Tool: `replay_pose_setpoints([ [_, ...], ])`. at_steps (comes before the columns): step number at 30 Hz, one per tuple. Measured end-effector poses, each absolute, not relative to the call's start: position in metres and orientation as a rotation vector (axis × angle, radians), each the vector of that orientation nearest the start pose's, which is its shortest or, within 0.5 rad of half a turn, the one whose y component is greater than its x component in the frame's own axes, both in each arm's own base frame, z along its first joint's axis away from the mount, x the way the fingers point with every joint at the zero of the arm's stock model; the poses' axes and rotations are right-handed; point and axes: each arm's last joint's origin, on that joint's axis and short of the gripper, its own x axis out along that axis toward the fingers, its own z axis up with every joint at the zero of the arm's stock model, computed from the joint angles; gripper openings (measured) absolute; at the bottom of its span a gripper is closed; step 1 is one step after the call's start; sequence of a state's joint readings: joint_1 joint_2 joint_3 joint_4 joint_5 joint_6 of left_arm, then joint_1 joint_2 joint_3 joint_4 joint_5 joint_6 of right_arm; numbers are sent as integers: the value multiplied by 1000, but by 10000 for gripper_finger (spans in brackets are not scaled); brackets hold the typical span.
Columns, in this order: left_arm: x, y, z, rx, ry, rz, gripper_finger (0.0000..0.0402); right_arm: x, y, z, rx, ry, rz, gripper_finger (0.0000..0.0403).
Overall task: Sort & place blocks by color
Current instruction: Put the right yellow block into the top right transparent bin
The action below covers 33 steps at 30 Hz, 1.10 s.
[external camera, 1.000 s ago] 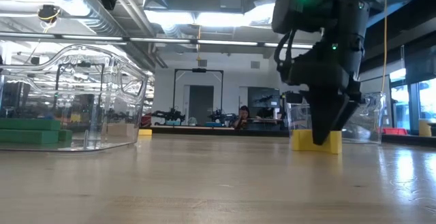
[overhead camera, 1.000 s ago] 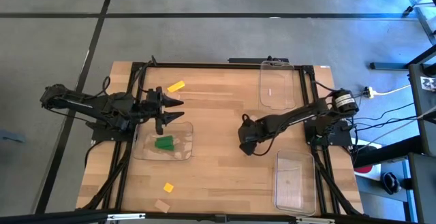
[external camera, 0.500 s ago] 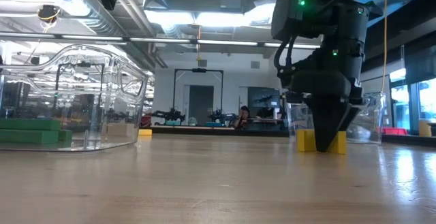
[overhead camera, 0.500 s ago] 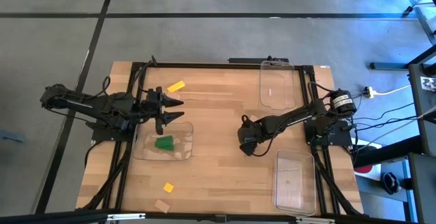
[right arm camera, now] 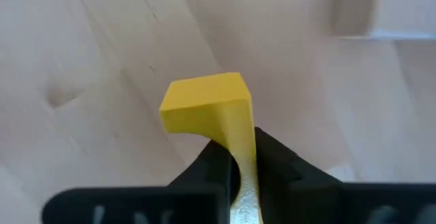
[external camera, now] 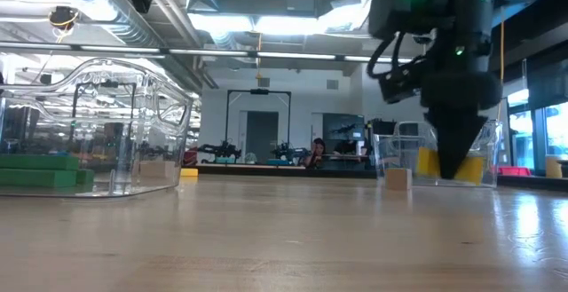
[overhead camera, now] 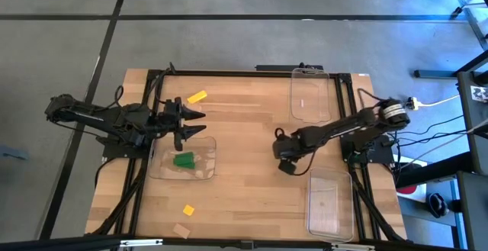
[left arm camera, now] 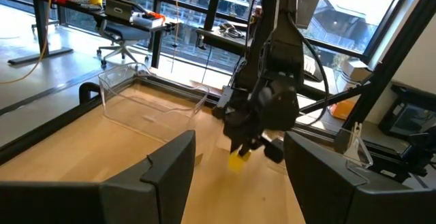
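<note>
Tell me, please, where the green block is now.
In the high view, the green block lies inside the clear tray on the table's left side, just below the left gripper.

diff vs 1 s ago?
The right gripper closed on the yellow block and began to lift it off the table. Left gripper, open over the tray holding the green block, and the loose blocks stayed put.

No text, label, brand, number or sign can be read in any view: nothing legible on the desk [overhead camera: 244,129], the arms, the clear trays or in the room behind
</note>
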<state>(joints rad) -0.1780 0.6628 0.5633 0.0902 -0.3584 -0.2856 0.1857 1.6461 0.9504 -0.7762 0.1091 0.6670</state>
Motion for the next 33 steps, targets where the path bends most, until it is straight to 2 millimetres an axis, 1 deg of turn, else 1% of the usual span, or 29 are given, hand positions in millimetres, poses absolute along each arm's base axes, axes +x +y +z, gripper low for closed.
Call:
replay_pose_setpoints([
  [4,156,-18,300,-283,-17,180,214,252,45,171,384,1298,-404,35],
  [7,156,-18,300,-282,-16,181,214,240,46,182,454,1136,-361,35],
  [9,156,-18,300,-282,-17,180,214,237,48,191,500,987,-306,35],
  [14,156,-18,300,-282,-17,180,214,242,50,217,555,597,-127,35],
  [16,156,-18,300,-282,-17,180,214,246,50,232,541,442,-61,35],
  [19,156,-18,301,-283,-19,180,214,252,46,255,497,279,-15,35],
  [22,156,-18,301,-283,-19,180,214,255,42,275,442,188,-2,35],
  [24,156,-18,301,-283,-19,180,214,255,41,282,409,165,6,35],
  [33,156,-18,301,-282,-18,180,214,255,38,285,389,149,3,38],
])
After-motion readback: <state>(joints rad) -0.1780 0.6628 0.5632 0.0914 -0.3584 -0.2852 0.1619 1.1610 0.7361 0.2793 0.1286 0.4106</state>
